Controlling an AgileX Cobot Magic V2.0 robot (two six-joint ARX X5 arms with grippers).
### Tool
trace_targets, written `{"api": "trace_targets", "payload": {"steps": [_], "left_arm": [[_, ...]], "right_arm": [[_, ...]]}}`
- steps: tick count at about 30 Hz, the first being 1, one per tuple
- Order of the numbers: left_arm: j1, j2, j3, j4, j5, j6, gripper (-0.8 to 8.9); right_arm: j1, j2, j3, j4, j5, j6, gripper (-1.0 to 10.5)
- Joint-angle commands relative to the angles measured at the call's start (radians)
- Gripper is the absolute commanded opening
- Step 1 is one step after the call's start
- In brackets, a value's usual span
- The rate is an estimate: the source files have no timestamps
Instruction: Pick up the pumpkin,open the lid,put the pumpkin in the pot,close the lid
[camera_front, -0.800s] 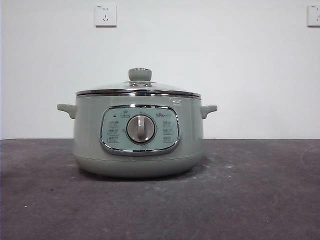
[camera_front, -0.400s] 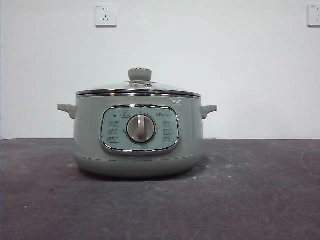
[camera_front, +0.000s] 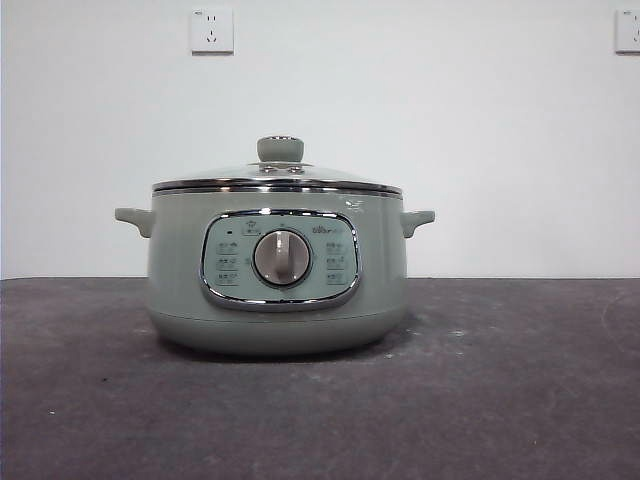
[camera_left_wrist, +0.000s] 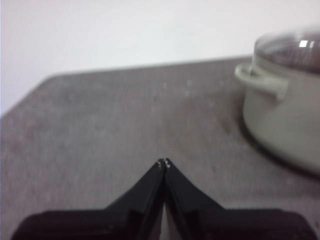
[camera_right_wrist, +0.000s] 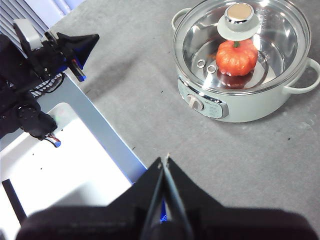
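Note:
The sage-green pot (camera_front: 275, 300) stands on the dark table with the glass lid (camera_front: 275, 178) seated on its rim. From above, the orange pumpkin (camera_right_wrist: 236, 57) shows through the lid (camera_right_wrist: 200, 45), lying inside the pot (camera_right_wrist: 240, 107). My right gripper (camera_right_wrist: 164, 160) hangs high over the table in front of the pot, shut and empty. Off to the pot's side, near one handle, my left gripper (camera_left_wrist: 163, 162) is low over the table, shut on nothing, and the pot (camera_left_wrist: 280, 125) is at the edge of its view. Neither gripper appears in the front view.
Two wall sockets (camera_front: 211, 30) sit on the white wall behind. In the right wrist view the table edge (camera_right_wrist: 100, 125) runs in front of the pot, with a white platform (camera_right_wrist: 60, 165) beyond it and the other arm (camera_right_wrist: 55, 47) above that.

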Motion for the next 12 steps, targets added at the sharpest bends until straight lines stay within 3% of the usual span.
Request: {"api": "trace_targets", "payload": {"steps": [1, 12], "left_arm": [[0.005, -0.003, -0.015, -0.021, 0.008, -0.016, -0.04], [0.005, -0.003, -0.015, -0.019, 0.001, -0.016, -0.04]], "right_arm": [[0.002, -0.004, -0.001, -0.017, 0.002, 0.010, 0.0], [0.002, -0.004, -0.001, -0.017, 0.002, 0.010, 0.0]]}}
